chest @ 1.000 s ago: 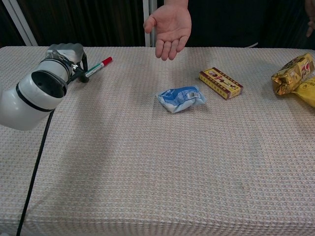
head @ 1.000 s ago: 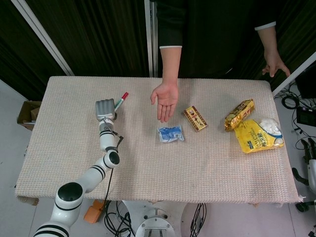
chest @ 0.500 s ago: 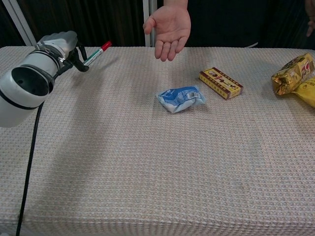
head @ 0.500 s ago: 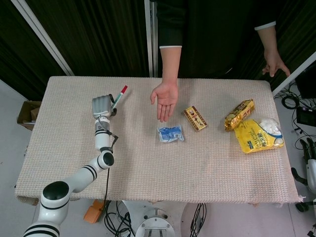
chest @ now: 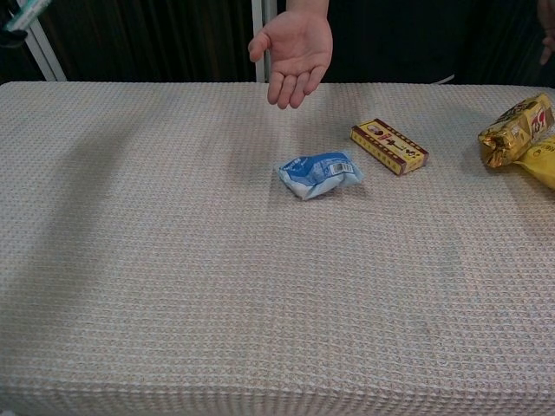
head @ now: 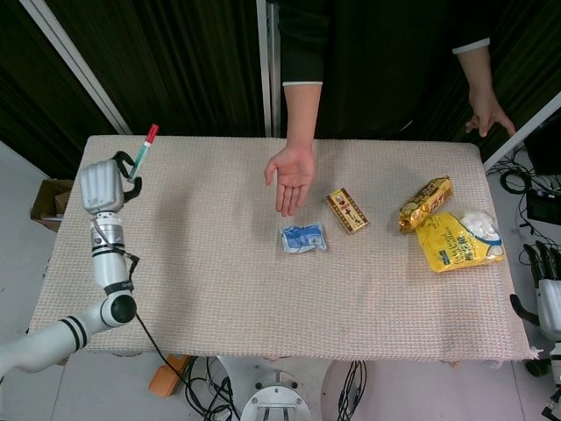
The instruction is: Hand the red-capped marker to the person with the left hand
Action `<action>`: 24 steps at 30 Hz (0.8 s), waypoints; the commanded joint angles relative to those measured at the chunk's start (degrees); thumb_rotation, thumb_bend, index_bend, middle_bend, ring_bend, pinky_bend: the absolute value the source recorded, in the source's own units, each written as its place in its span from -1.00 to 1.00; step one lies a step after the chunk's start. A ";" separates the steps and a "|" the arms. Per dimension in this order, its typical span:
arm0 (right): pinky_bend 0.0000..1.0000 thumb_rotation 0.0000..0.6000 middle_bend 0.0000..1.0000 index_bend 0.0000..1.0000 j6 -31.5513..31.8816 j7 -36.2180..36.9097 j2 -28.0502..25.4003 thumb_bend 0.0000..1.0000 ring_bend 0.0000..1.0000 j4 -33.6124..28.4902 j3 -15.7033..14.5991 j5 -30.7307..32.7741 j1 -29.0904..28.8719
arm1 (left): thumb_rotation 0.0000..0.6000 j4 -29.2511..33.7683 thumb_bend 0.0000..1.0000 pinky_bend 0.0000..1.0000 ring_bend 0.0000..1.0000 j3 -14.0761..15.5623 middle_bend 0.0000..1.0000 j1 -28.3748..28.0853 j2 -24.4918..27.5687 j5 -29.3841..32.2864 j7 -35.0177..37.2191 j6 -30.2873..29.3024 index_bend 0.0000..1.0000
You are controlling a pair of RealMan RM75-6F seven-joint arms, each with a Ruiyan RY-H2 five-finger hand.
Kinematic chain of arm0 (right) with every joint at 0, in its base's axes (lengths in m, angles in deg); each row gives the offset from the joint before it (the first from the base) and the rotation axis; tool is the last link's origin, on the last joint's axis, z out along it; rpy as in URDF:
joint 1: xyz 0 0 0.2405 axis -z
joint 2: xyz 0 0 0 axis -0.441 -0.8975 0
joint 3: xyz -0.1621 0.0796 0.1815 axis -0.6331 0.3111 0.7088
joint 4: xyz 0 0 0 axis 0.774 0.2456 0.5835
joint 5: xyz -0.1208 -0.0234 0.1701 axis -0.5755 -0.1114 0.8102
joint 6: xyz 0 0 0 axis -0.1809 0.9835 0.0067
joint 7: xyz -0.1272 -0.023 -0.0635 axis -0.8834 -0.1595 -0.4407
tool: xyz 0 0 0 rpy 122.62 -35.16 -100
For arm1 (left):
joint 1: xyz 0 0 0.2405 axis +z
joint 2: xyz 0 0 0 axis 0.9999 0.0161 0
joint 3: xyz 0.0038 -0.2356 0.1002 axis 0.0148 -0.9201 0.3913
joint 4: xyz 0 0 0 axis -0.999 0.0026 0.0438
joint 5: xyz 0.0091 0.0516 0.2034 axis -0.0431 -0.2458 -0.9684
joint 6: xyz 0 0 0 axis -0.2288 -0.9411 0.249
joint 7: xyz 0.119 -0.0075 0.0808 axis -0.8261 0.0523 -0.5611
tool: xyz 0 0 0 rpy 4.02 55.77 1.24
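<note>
My left hand is raised above the table's far left corner and grips the red-capped marker, whose red cap points up and away. In the chest view only a bit of the marker shows at the top left corner; the hand itself is out of that frame. The person's open palm is held out over the far middle of the table, well to the right of my left hand, and it also shows in the chest view as the person's palm. My right hand is held level, above table height, beside the table's right edge, holding nothing.
On the woven cloth lie a blue packet, a small yellow-brown box, a gold snack bag and a yellow bag. The person's other hand rests at the far right corner. A cardboard box stands left of the table.
My left hand has lifted the marker off the table and swung left and up, out of the chest view. The person's palm stays held out.
</note>
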 commanded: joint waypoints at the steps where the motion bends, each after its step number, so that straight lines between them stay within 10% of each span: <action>1: -1.00 1.00 -1.00 -1.00 0.10 -0.38 0.03 -0.58 -1.00 -0.35 0.06 -0.03 -0.12 | 1.00 8.50 0.03 0.73 0.32 0.84 0.51 3.07 5.79 -5.64 2.73 -3.86 0.33; 24: -1.00 1.00 -1.00 -1.00 -1.15 1.96 0.24 -0.59 -1.00 2.10 -0.04 1.70 0.25 | 1.00 -3.82 0.02 0.73 0.32 10.41 0.50 -14.61 -4.27 -27.25 6.32 8.52 0.34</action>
